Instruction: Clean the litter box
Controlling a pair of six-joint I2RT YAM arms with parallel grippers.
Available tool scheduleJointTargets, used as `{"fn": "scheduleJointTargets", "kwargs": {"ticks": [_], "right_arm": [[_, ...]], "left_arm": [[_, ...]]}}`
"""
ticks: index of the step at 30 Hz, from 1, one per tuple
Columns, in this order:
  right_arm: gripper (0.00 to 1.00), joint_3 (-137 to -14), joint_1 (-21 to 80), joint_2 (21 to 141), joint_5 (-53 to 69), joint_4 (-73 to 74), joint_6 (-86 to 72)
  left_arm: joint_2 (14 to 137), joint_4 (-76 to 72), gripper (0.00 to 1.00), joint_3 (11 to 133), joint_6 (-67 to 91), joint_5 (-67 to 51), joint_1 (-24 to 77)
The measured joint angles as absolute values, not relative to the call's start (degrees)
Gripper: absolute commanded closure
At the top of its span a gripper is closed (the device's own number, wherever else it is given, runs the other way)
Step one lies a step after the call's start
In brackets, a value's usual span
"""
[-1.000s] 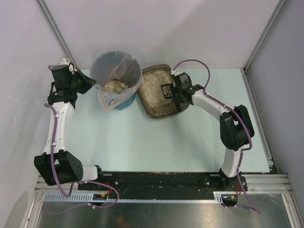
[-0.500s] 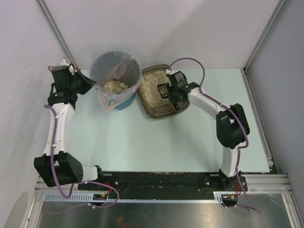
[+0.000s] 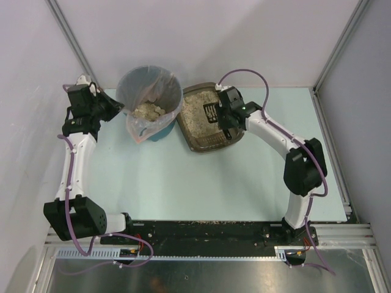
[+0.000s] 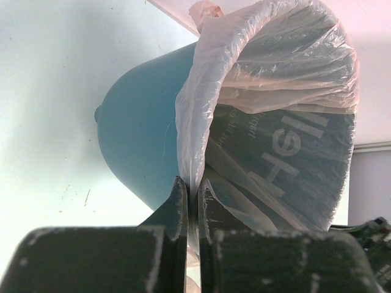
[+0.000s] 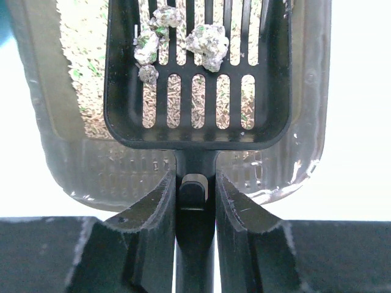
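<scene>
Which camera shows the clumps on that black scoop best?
The right wrist view: the clumps lie close up on the slotted scoop, above the litter box. The top view shows the scoop only as a small dark shape; the left wrist view misses it entirely.

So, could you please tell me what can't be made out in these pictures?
Left wrist view: what the bin holds, hidden by its wall and the liner.
Right wrist view: far end of the litter box, cut off by the top edge; litter beneath the scoop, mostly covered.
Top view: what lies on the scoop, too small.
</scene>
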State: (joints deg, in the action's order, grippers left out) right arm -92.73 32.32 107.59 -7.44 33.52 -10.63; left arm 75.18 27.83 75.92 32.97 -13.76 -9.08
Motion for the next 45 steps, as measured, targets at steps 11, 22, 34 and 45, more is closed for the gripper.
{"fn": "scheduleJointTargets", "kwargs": {"ticks": [11,22,34,45], "right_arm": [[1.0,-107.2,35.57,102.78,-9.58,42.81,-12.88],[1.0,-129.73,41.1,107.13,-10.28,49.84,-11.9],[1.0,-133.1,45.19,115.22,-10.57,48.14,-6.02],[1.0,-135.11,44.34,118.08,4.14,45.08,-10.15]], "left_arm": [[75.18,27.53,1.0,75.92,32.53,-13.74,-8.43],[74.32,27.55,1.0,75.31,32.45,-13.69,-8.08],[73.76,27.46,1.0,74.76,32.34,-13.74,-7.97],[73.71,27.49,1.0,74.72,32.32,-13.76,-7.92]]}}
